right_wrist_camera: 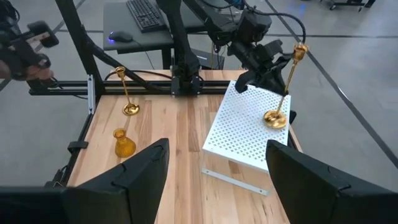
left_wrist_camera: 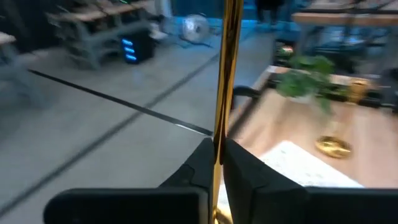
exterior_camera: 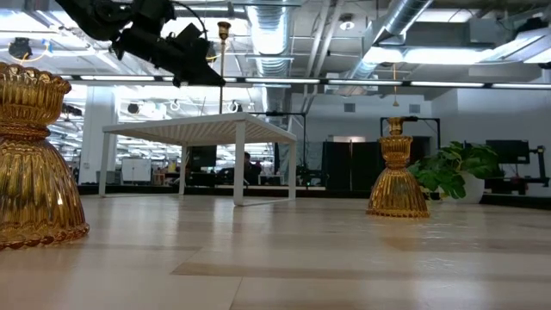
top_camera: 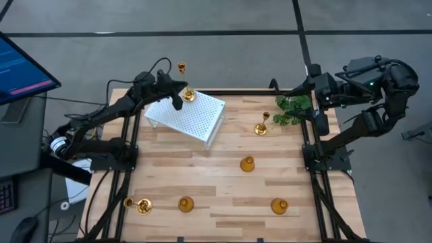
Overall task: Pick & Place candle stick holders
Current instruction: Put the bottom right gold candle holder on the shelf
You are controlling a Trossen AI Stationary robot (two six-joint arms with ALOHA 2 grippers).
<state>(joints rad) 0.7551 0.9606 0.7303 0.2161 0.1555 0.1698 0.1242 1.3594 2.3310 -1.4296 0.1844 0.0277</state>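
Our left hand (left_wrist_camera: 217, 163) pinches the thin stem of a tall candle stick holder (right_wrist_camera: 281, 99) whose base rests on the white perforated stand (top_camera: 187, 116) at the far left of the pale wooden desk (top_camera: 223, 196). Our right hand (right_wrist_camera: 217, 168) waits spread beside the green plant (top_camera: 293, 108). Grey floor surrounds the desk.

1. You've got two black arms: left arm (top_camera: 101, 121), right arm (top_camera: 364, 101).
2. Black cables loop along both.
3. Fingers (right_wrist_camera: 305, 180) are flat, dark, angular.
4. Green LED lit on the right arm.
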